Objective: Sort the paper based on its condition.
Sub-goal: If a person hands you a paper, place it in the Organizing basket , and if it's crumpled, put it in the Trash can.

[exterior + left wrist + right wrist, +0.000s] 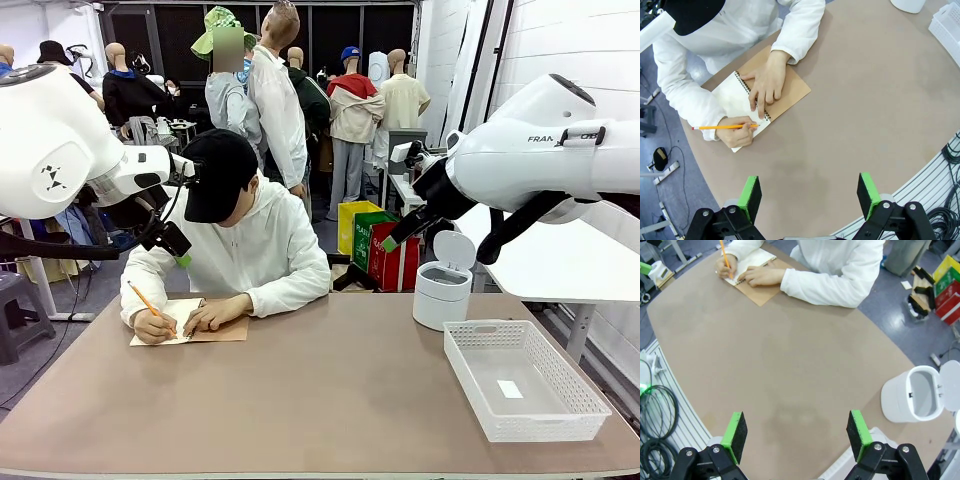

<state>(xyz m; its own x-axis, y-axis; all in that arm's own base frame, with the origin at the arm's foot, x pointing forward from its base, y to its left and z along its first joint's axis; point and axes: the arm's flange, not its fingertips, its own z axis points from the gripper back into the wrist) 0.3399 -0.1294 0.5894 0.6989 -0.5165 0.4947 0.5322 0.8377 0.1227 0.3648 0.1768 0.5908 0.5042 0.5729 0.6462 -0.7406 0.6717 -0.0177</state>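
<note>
Writing with a pencil (148, 300), the person (262, 250) leans over the paper (178, 315), which lies on a brown notebook (228, 330) at the table's (350, 400) far left.
Left wrist: left gripper (809, 192) above the table, fingers spread, nothing between.
Right wrist: right gripper (796, 434) likewise released, empty; white bin (915, 395) nearby, lid up.

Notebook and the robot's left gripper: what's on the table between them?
Nothing. In the left wrist view, the stretch of table between the left gripper and the notebook is bare.
</note>
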